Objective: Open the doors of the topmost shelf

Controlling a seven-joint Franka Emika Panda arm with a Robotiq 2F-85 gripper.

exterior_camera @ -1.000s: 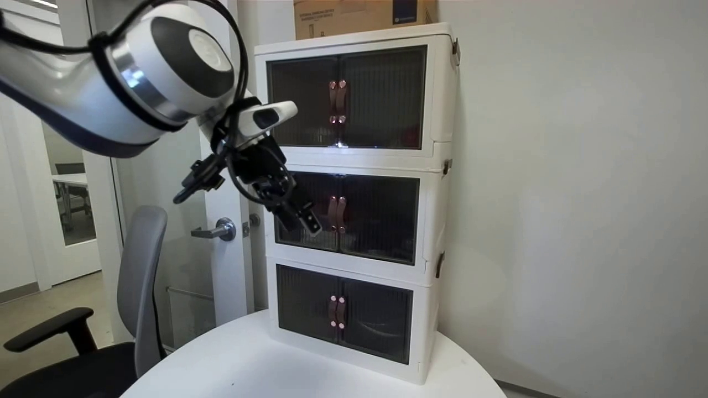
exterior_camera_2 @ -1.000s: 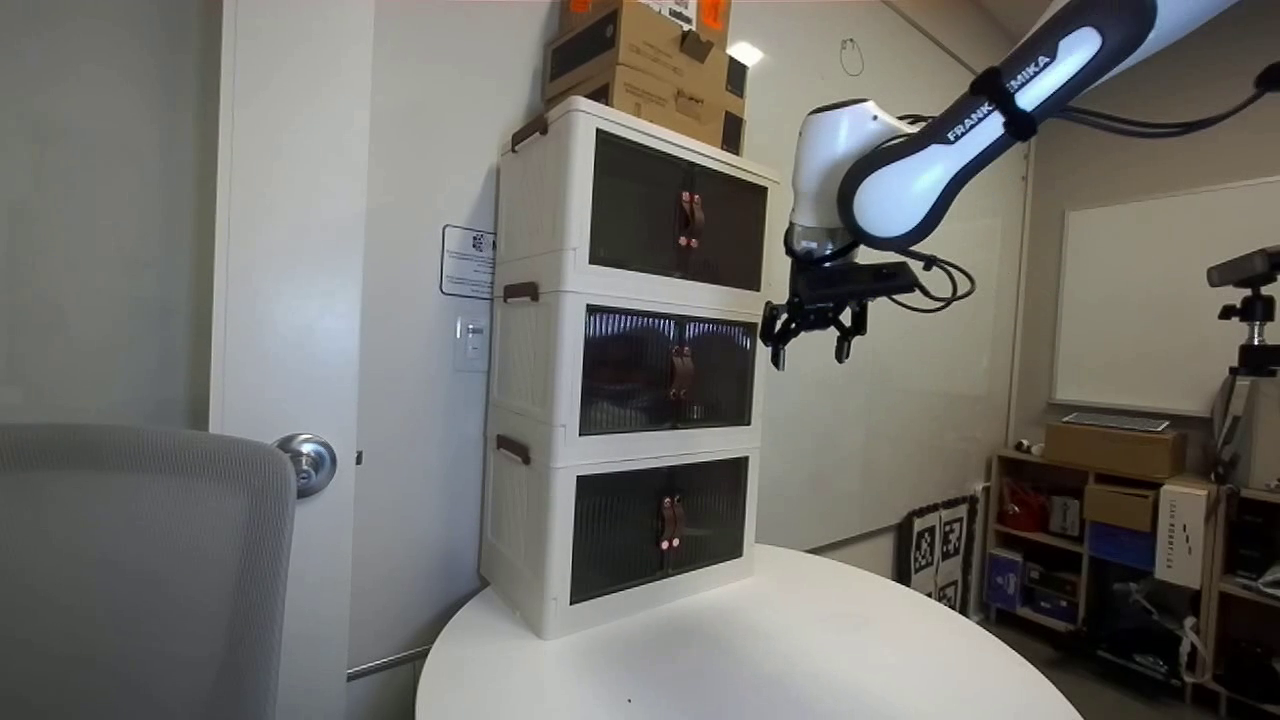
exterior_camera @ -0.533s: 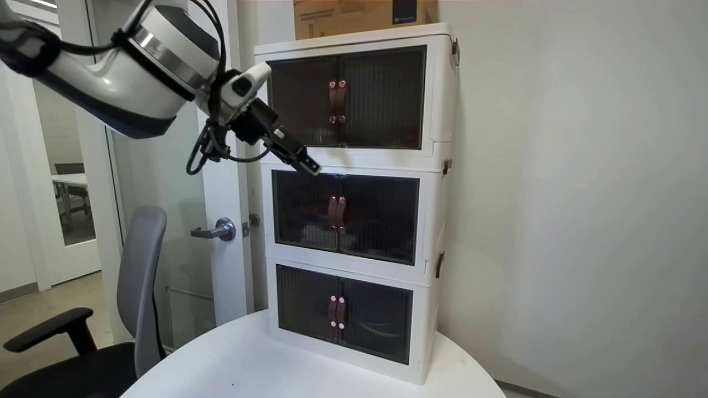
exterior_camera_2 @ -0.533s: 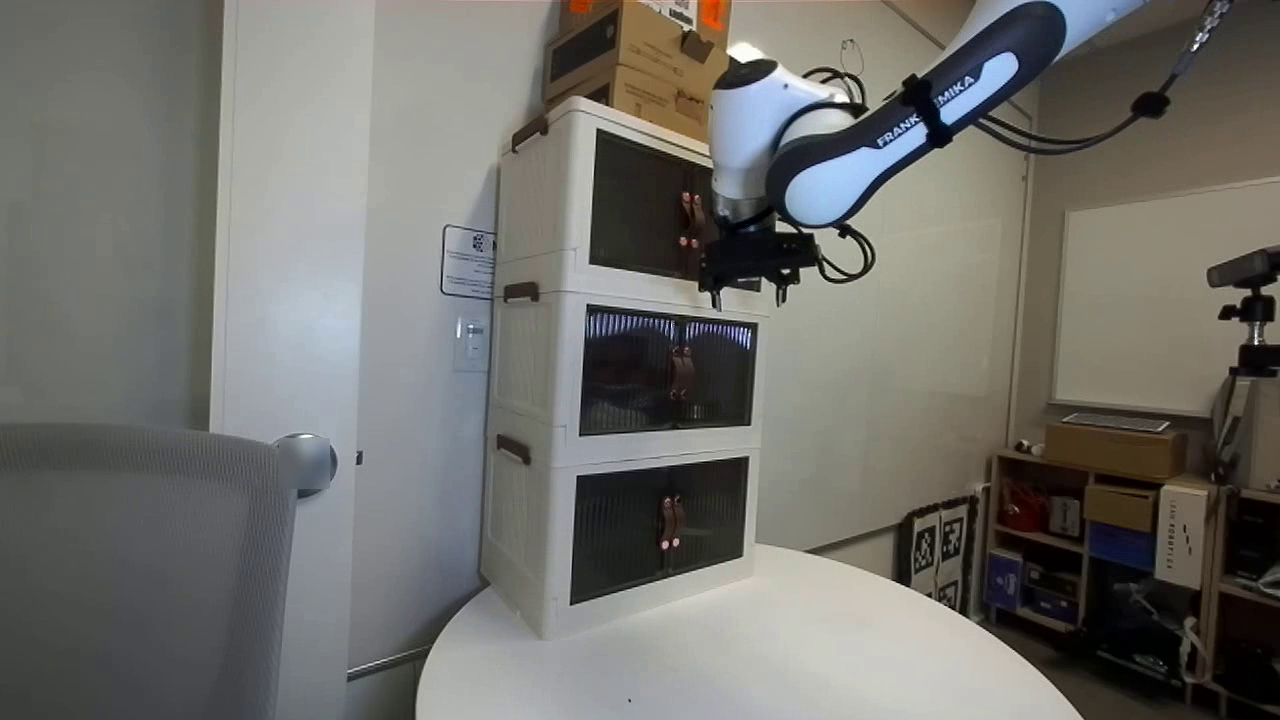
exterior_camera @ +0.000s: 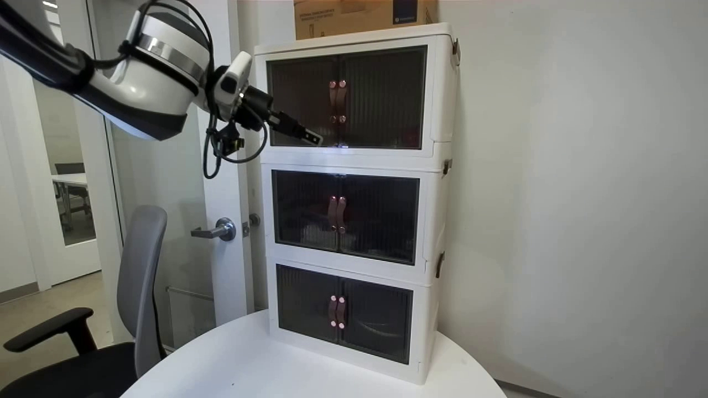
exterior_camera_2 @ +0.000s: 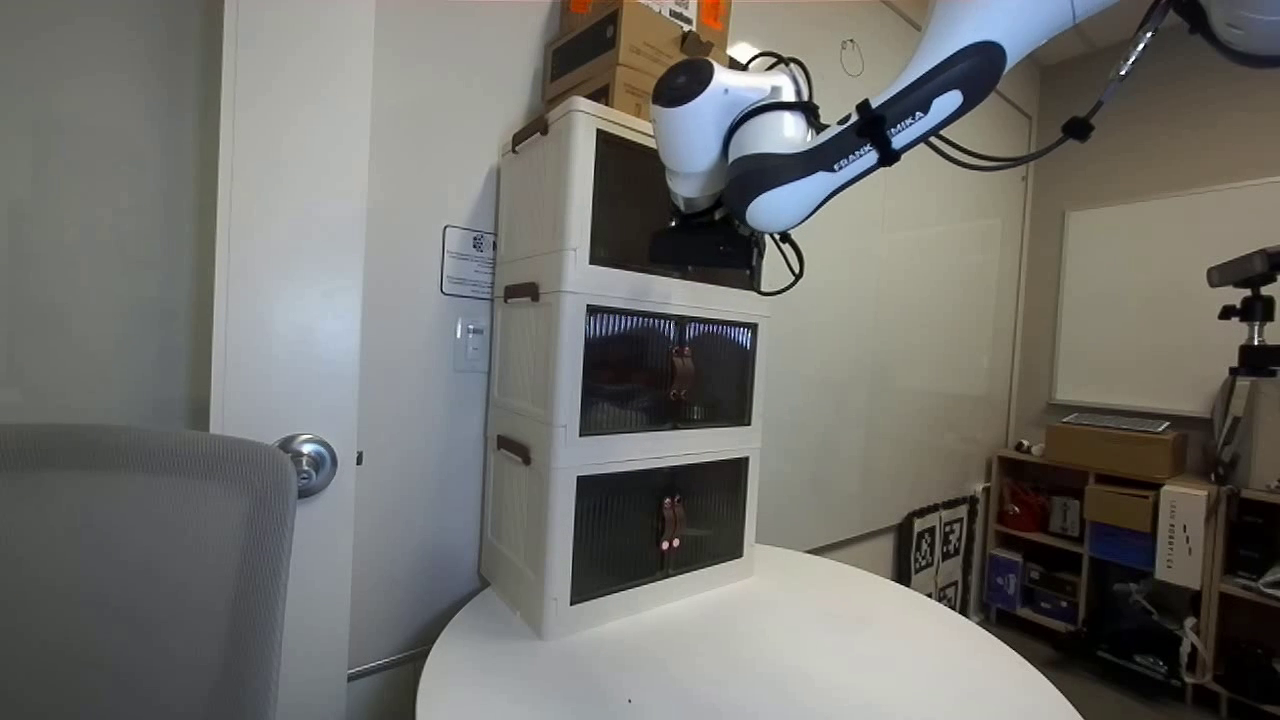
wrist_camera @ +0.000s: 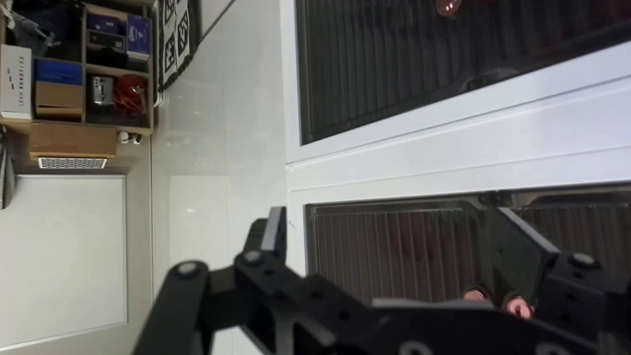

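Black gripper (wrist_camera: 394, 227), its jaws spread wide, hangs in front of the doors (exterior_camera: 381, 102); in the wrist view one finger (wrist_camera: 515, 261) shows near their reddish handles (exterior_camera: 342, 102), though contact cannot be told. Both smoky, translucent doors are closed, framed in white on the topmost shelf (exterior_camera: 438, 99), uppermost of three tiers in a stacked cabinet (exterior_camera_2: 520, 380). A white-and-black arm (exterior_camera_2: 860, 160) slopes down to the gripper. Cardboard boxes (exterior_camera_2: 650, 40) sit on the cabinet, which stands on a round white table (exterior_camera_2: 800, 640).
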